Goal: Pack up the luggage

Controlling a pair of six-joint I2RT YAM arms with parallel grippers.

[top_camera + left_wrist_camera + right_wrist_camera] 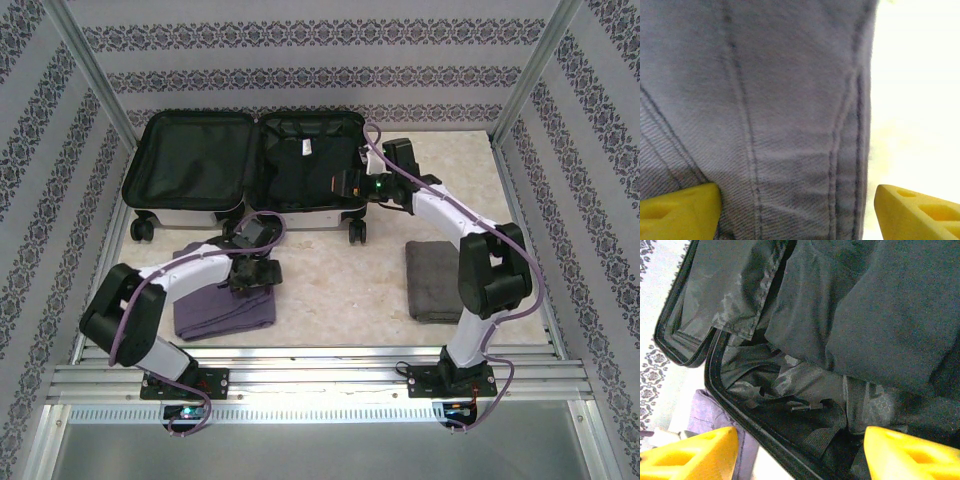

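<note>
Hiding its own fingertips in the overhead view, the left gripper [252,270] hangs low over a folded purple twill garment [225,305]. The left wrist camera shows its yellow fingers [680,210] spread wide with the seamed cloth lying between them; whether the tips touch it cannot be told. The arm covers the garment's far edge, and the bright area beside the cloth in the wrist view is washed out.

The small white hard-shell clamshell suitcase [195,160] lies open flat at the far side of the pale table [340,270], its black wheels [142,230] toward the arms. Its left half shows bare black lining. Its right half holds folded black clothing [300,170] bearing a small pale patch [306,147], perhaps a label. The suitcase lies beyond the left gripper, apart from it.

The right gripper [800,452] hovers over the suitcase's right half near the front rim, its yellow fingers [690,455] spread apart above the lining. Its wrist camera shows crumpled lining, a black strap buckle [807,405] and dark clothing cut off by the frame. Right of the suitcase, a folded grey towel [432,280] lies partly behind the right arm.
</note>
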